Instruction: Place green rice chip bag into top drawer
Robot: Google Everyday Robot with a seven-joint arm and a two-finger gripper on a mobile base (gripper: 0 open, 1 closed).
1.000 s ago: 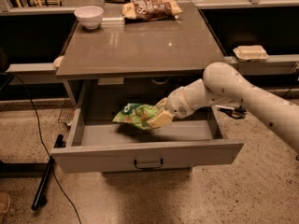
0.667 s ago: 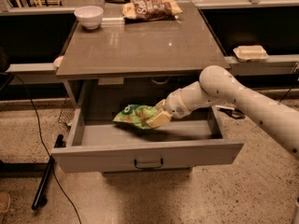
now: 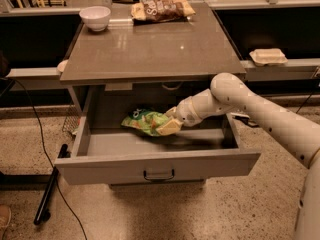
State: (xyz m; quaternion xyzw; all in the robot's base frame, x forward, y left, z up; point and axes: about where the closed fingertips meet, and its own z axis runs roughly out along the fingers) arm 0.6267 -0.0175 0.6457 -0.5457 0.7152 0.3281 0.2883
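The top drawer [image 3: 155, 166] is pulled wide open below the grey counter, with its dark handle at the front centre. My gripper [image 3: 167, 125] reaches in from the right and is opening to let go of the green rice chip bag [image 3: 143, 121]. The bag lies tilted, resting on the drawer floor, left of centre and toward the back. Its right end is hidden by the fingers.
On the counter [image 3: 150, 49] stand a white bowl [image 3: 95, 17] at the back left and a brown and tan snack bag [image 3: 162, 9] at the back middle. A pale container [image 3: 268, 56] lies on a ledge at right. A black cable and stand leg [image 3: 47, 194] lie on the floor at left.
The arm has moved slightly further down into the drawer, carrying the green bag with it. The grip is now opening.
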